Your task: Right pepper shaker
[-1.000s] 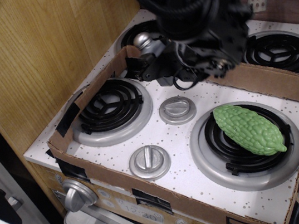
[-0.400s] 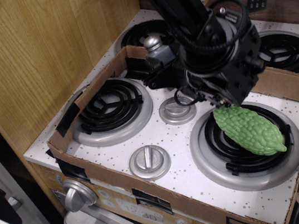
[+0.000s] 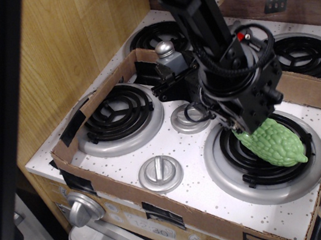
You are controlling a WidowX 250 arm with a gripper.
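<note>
The pepper shaker (image 3: 168,55) is grey with a shiny silver ball cap. It stands upright at the back of the toy stove, just inside the cardboard wall. My black gripper (image 3: 170,80) reaches in from the right, and its fingers close around the shaker's lower body, which they partly hide. The bulky wrist (image 3: 240,87) hangs over the middle of the stove top.
A green bumpy gourd (image 3: 272,139) lies on the front right burner, partly under my wrist. Flat silver knobs (image 3: 160,173) sit in the middle and at the front. A cardboard wall (image 3: 301,88) rings the stove. The left burner (image 3: 117,114) is bare. A wooden panel stands on the left.
My arm has moved down a little, carrying the shaker. The shaker was tilted near the back burner; now it stands upright just inside the cardboard wall.
</note>
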